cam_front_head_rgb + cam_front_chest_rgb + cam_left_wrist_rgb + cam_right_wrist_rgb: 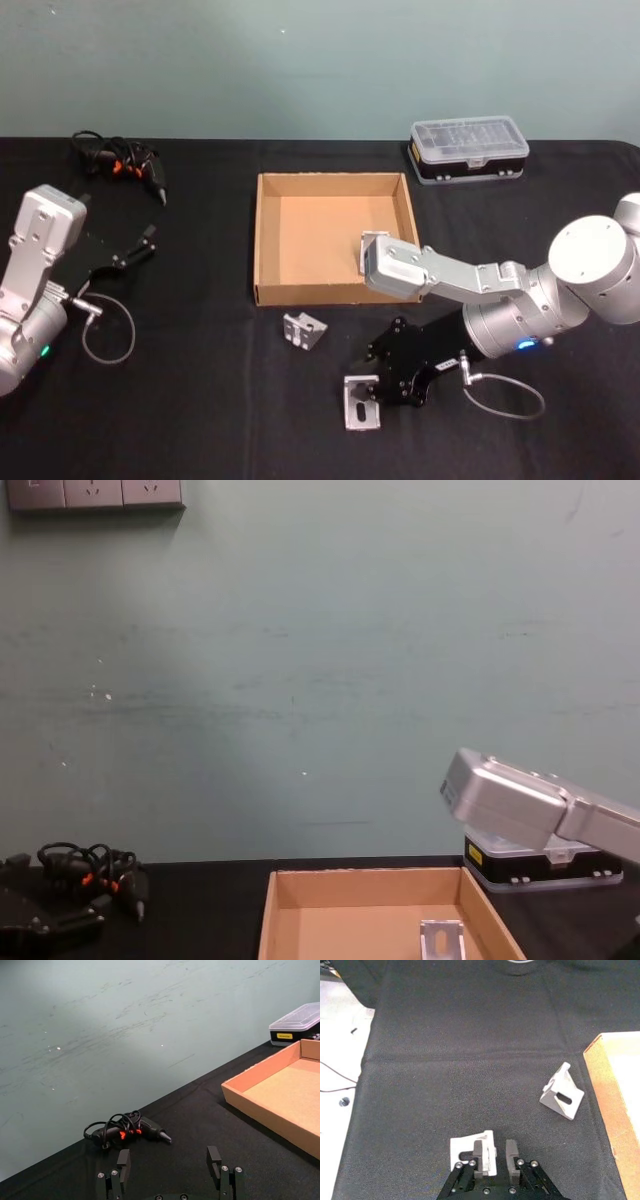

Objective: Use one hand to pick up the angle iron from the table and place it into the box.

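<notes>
An angle iron [361,401] lies on the black table [200,400] near the front. My right gripper [376,388] is down at it. In the right wrist view the gripper [495,1153] has its fingers close together, with the edge of this angle iron [467,1147] between them. A second angle iron [303,330] [562,1092] lies just in front of the cardboard box [268,240]. Inside the box [300,900], on its right side, stands another angle iron [441,940]. My left gripper [133,253] [170,1170] hangs open at the table's left, holding nothing.
A clear-lidded plastic case [468,150] [540,865] sits behind the box on the right. A black tool with tangled cables [125,165] [127,1130] lies at the back left. My right arm's silver link [410,270] reaches over the box's near right corner.
</notes>
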You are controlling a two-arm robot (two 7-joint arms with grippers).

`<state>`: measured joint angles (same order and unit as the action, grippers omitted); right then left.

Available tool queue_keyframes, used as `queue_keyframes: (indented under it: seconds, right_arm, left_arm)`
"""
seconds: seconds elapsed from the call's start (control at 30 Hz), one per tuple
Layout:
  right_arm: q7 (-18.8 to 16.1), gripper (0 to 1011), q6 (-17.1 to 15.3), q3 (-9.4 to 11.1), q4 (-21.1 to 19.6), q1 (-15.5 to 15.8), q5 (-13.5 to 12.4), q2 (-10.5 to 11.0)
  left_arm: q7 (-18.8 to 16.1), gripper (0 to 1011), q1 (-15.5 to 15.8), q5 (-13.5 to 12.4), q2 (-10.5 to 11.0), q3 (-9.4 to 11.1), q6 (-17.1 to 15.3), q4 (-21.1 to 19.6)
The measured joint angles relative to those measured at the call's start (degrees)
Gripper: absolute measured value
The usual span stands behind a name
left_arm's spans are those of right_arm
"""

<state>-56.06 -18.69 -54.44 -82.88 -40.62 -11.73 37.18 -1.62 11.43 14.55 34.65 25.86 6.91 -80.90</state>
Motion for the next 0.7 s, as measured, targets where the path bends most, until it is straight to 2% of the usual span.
queue_keyframes:
  seconds: [0.03, 0.23, 0.27, 0.53, 0.67, 0.7]
  right_arm:
    - [0.0, 279, 0.1, 0.0, 0.0, 0.0, 0.0, 0.0]
    - [0.2, 133, 0.2, 0.1, 0.1, 0.1, 0.0, 0.2]
    - [0.2, 81, 0.2, 0.1, 0.1, 0.1, 0.0, 0.2]
    - [1.7, 75, 0.2, 1.2, -0.5, 0.9, -0.5, 0.5]
    - [4.0, 75, 0.2, 3.4, -1.9, 2.2, -2.0, 0.7]
    - [5.5, 75, 0.2, 4.7, -2.6, 2.9, -2.9, 0.7]
  left_arm:
    - [0.0, 1000, 0.0, 0.0, 0.0, 0.0, 0.0, 0.0]
    - [0.0, 1000, 0.0, 0.0, 0.0, 0.0, 0.0, 0.0]
    - [0.0, 1000, 0.0, 0.0, 0.0, 0.0, 0.0, 0.0]
    - [0.0, 1000, 0.0, 0.0, 0.0, 0.0, 0.0, 0.0]
    - [0.0, 1000, 0.0, 0.0, 0.0, 0.0, 0.0, 0.0]
    - [0.0, 1000, 0.0, 0.0, 0.0, 0.0, 0.0, 0.0]
